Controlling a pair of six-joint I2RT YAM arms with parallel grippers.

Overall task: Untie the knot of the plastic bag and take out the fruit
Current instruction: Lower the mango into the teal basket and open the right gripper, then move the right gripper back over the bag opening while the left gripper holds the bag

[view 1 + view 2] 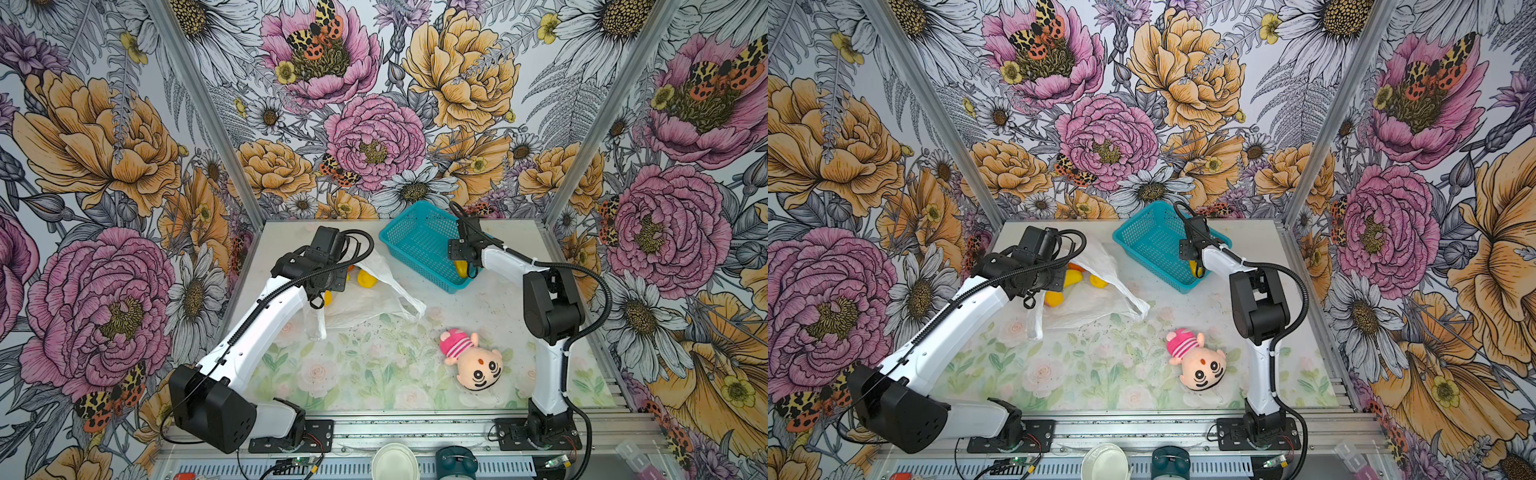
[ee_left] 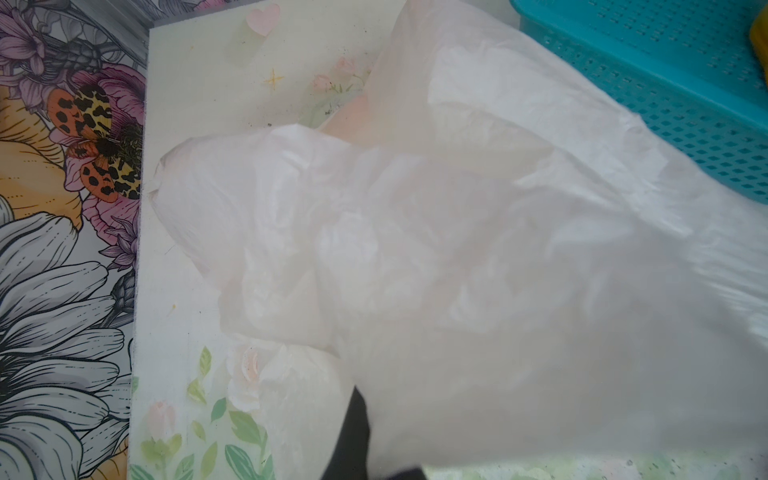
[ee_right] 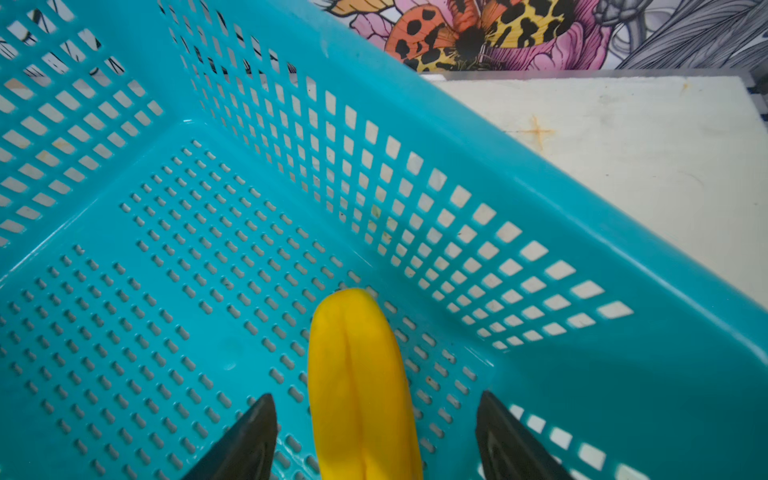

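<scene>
The plastic bag [image 1: 374, 301] [image 1: 1100, 307] lies open on the left of the mat, its mouth held up. My left gripper [image 2: 378, 461] is shut on its film [image 2: 457, 249], which covers all but one dark finger [image 2: 353, 436]. No knot is in view; a handle loop [image 1: 316, 324] hangs loose. Yellow fruit [image 1: 367, 278] [image 1: 1072, 277] and an orange one [image 1: 1075, 266] show under the raised film. My right gripper [image 3: 374, 399] is open inside the teal basket [image 1: 415, 237] [image 3: 623, 374]. A long yellow fruit [image 3: 359, 382] [image 1: 460, 268] lies on the basket floor between its fingers, touching neither.
A plush doll [image 1: 473, 357] [image 1: 1198, 361] with a pink outfit lies on the mat at front right. The basket stands at the back, right of the bag. Flowered walls close in the left, back and right sides.
</scene>
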